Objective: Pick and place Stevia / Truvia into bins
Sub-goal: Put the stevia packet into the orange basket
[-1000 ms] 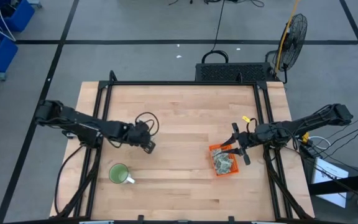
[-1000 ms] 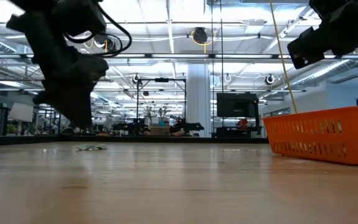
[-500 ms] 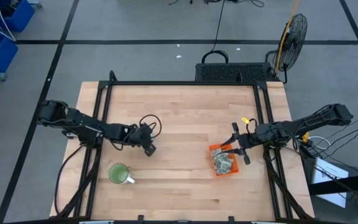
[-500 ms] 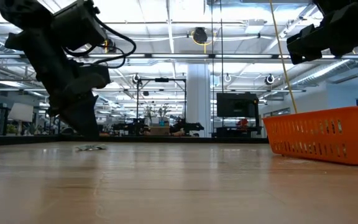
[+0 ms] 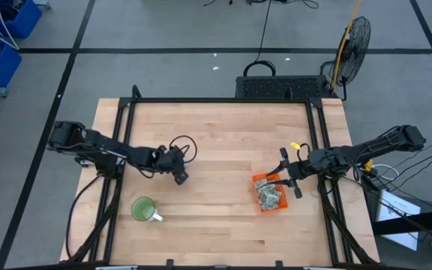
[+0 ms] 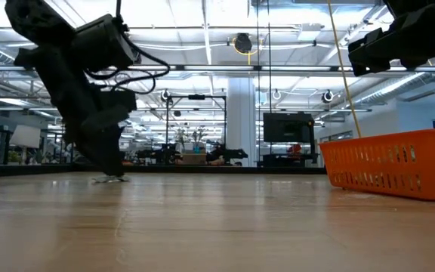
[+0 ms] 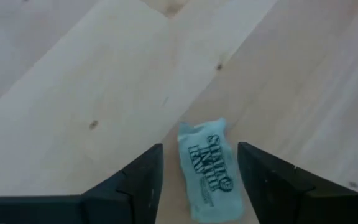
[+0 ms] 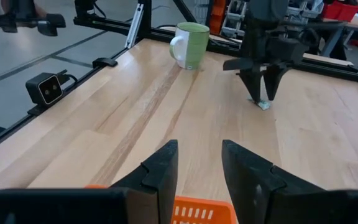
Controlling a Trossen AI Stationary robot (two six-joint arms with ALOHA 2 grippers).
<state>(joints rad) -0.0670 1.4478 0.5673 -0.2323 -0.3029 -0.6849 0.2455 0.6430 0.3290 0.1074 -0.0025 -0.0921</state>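
The wooden surface (image 5: 216, 142) is carrying an orange tray (image 5: 269, 196) of sachets at its right side, where the right pincer (image 5: 285, 177) is hovering, fingers parted and empty. Well apart, the left pincer (image 7: 197, 171) is standing open astride a lone Stevia sachet (image 7: 206, 168), whose long axis is running along the fingers. A green mug (image 5: 143, 209) is sitting nearby, blocking nothing.
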